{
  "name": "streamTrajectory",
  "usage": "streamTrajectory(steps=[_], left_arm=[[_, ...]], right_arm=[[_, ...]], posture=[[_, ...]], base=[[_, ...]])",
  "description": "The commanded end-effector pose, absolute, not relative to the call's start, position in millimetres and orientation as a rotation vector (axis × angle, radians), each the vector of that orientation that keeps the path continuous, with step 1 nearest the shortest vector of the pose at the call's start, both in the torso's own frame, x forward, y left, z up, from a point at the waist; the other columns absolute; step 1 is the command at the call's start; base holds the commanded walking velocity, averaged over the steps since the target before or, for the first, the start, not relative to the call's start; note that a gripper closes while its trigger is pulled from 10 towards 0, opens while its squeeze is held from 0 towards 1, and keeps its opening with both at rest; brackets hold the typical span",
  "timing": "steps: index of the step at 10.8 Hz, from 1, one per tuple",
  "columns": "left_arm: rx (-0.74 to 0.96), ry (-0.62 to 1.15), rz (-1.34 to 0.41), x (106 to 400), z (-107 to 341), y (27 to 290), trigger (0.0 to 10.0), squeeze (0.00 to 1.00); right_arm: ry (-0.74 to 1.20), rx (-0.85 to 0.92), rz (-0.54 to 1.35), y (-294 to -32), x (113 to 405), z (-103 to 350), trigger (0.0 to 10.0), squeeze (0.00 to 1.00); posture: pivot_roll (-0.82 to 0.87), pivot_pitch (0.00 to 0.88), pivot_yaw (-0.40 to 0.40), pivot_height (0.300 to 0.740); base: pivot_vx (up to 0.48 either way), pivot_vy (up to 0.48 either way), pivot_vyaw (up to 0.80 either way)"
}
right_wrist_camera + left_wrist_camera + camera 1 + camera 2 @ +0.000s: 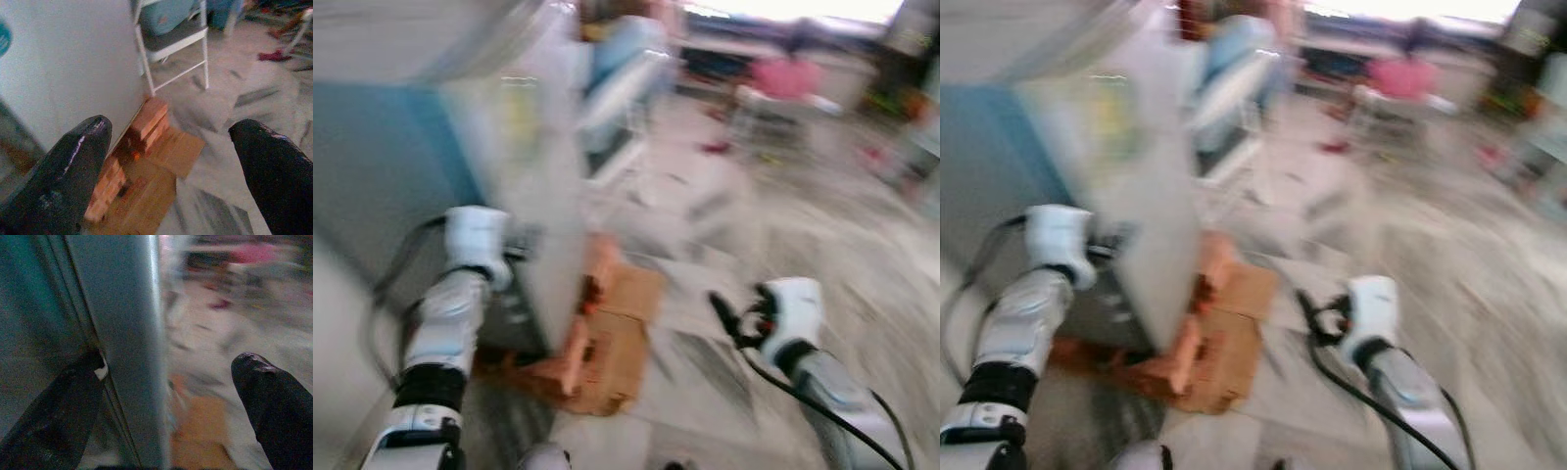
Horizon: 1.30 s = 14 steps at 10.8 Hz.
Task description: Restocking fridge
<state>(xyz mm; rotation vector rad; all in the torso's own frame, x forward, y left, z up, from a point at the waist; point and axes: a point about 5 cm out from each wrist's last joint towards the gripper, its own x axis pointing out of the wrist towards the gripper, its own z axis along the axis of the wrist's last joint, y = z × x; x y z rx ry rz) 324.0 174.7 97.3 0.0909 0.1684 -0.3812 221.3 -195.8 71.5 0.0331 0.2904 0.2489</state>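
The head views are blurred. A tall grey fridge door (548, 196) stands shut at the left, with the teal fridge body (382, 157) behind it. My left gripper (168, 362) is open at the door's free edge (132, 333). One finger (58, 416) lies by the seal. The other finger (274, 401) hangs well clear on the outer side. My right gripper (171, 125) is open and holds nothing, high over the floor to the right of the door.
Orange bricks (149, 117) and flattened cardboard (166, 152) lie on the floor at the door's foot. A white folding chair (176, 39) stands just beyond. The marbled floor (783, 245) stretches right, towards blurred furniture and a pink shape (788, 73) at the back.
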Motion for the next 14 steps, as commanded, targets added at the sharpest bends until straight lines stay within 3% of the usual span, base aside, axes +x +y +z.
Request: streamTrajectory(steps=[1,3,5,7,9,11,14], left_arm=[[0.102,0.143,-0.796,310,106,101,10.0,0.0],[0.089,0.108,-0.688,313,101,104,10.0,0.0],[0.049,0.113,-0.711,301,101,115,10.0,0.0],[-0.04,0.076,-0.528,300,106,142,10.0,0.0],[-0.169,0.254,-0.776,245,87,139,10.0,0.0],[-0.193,0.393,-0.904,212,75,142,10.0,0.0],[-0.017,0.31,-0.308,254,62,210,10.0,0.0]], right_arm=[[0.276,0.003,0.246,-196,219,74,10.0,0.0],[0.25,0.009,0.194,-198,224,76,10.0,0.0],[0.242,0.004,0.183,-193,228,77,10.0,0.0],[0.233,-0.01,0.18,-191,232,76,10.0,0.0],[0.242,-0.013,0.17,-195,231,73,10.0,0.0],[0.254,-0.013,0.18,-193,230,69,10.0,0.0],[0.246,-0.02,0.179,-191,236,69,10.0,0.0]], posture=[[0.02,0.0,-0.024,0.74],[0.01,0.0,-0.015,0.74],[0.03,0.008,-0.016,0.74],[0.04,0.011,-0.014,0.74],[0.05,0.02,-0.011,0.74],[0.05,0.021,-0.013,0.74],[0.06,0.021,-0.015,0.74]], base=[[0.0,0.0,0.0],[0.0,0.0,0.0],[0.0,0.0,0.0],[0.0,0.0,0.0],[0.0,0.0,0.0],[0.0,0.0,0.0],[0.0,0.0,0.0]])
